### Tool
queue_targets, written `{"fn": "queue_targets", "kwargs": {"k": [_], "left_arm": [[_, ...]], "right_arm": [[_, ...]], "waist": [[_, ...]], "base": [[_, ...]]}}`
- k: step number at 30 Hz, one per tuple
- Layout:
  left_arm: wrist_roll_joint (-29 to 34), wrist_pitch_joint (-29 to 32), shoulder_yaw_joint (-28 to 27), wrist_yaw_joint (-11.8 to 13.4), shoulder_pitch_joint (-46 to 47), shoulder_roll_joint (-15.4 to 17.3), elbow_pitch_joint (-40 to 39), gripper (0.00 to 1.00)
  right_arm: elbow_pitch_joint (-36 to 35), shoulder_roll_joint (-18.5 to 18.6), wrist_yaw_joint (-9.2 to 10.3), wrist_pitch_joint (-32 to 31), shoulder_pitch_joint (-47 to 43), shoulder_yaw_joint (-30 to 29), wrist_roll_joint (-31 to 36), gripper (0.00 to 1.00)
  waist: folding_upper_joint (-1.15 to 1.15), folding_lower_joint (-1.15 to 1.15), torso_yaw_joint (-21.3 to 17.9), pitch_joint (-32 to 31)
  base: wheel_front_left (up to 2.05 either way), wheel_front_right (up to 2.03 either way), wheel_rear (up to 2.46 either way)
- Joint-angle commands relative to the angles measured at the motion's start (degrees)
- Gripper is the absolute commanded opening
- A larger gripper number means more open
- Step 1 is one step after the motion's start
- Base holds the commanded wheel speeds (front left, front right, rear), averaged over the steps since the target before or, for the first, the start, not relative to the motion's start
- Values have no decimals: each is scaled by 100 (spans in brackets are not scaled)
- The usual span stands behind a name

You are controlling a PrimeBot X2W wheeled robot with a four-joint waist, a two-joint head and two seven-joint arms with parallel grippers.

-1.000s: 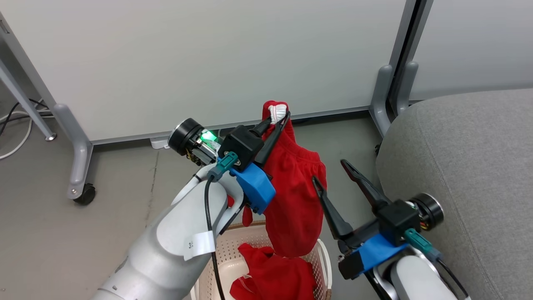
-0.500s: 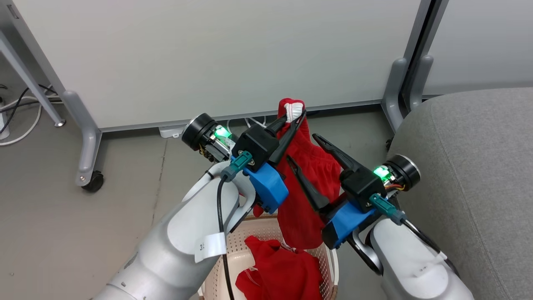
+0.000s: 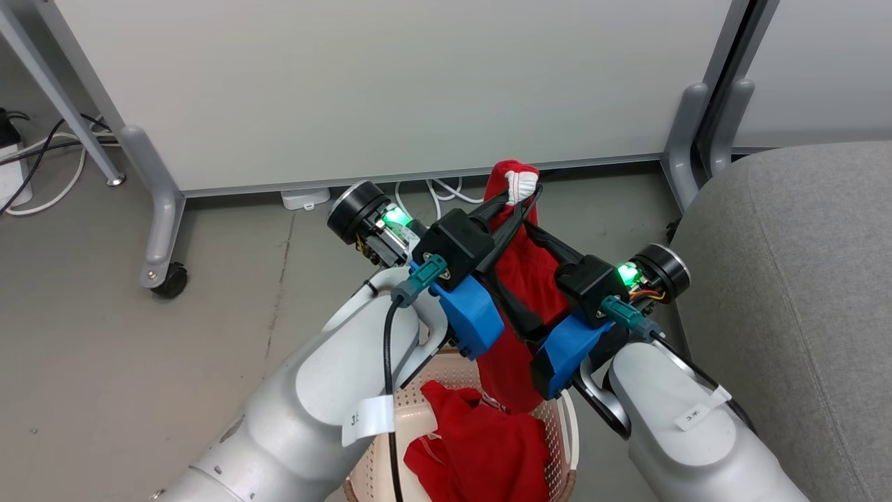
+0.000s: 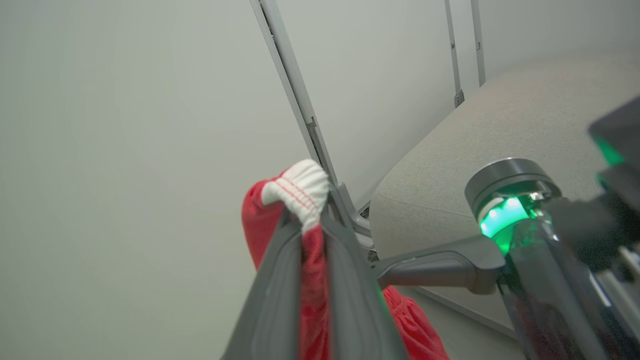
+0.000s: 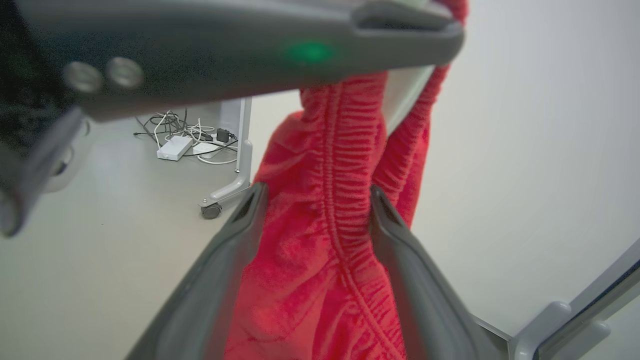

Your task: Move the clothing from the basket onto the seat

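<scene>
Clothing (image 3: 512,380) dangles over the basket (image 3: 569,425) on the grey floor (image 3: 139,362), beside the seat (image 3: 801,293), pinched in the left gripper (image 3: 521,202) — the right gripper (image 5: 316,190), fingers spread wide, has swung in to straddle it.

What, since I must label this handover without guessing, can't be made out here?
- Head view: basket cut off by the bottom edge and partly covered by the left forearm, so the clothing left inside cannot be counted.
- Head view: right gripper fingertips hidden behind the left gripper and hanging shorts.
- Right wrist view: unclear whether its open fingers touch the shorts.
</scene>
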State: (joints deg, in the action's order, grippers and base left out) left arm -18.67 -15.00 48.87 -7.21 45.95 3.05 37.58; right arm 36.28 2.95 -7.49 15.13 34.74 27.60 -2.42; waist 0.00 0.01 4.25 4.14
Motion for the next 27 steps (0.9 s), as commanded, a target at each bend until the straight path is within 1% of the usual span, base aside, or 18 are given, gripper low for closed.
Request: {"fn": "queue_targets", "kwargs": {"k": [1,2,3,4,5,10,25,26,27], "left_arm": [[-13,-27,2,-32,79,-12,-24,0],[-28,-27,17,-33,87,-15,-32,0],[-36,-27,26,-33,94,-15,-39,0],[-42,-27,33,-34,101,-17,-49,0],[-43,-27,39,-34,106,-17,-59,0],[-78,-27,52,-36,112,-20,-80,0],[-86,-28,-31,-26,91,-22,-57,0],[-101,-28,-43,-26,78,-21,-53,34],[-95,-27,-5,-26,74,-20,-3,100]], "right_arm": [[26,-7,-1,4,105,15,-31,100],[68,-7,-1,4,120,59,-94,100],[111,-8,-1,4,133,95,-160,50],[141,-6,-1,4,163,117,-201,27],[179,-7,-1,4,184,141,-255,0],[204,-8,-1,4,249,244,-437,0],[196,-9,-1,4,184,247,-460,0],[195,-9,-1,4,178,234,-472,0],[192,-9,-1,4,171,219,-489,0]], "waist": [[0,-1,11,5],[0,-1,20,8],[0,-1,25,7],[0,-1,29,6],[0,-1,31,4],[0,-1,40,-6],[0,-1,16,24],[0,-1,15,27],[0,-1,13,30]], "base": [[0,0,0],[0,0,0],[0,0,0],[0,0,0],[0,0,0],[0,0,0],[0,0,0],[0,0,0],[0,0,0]]}}
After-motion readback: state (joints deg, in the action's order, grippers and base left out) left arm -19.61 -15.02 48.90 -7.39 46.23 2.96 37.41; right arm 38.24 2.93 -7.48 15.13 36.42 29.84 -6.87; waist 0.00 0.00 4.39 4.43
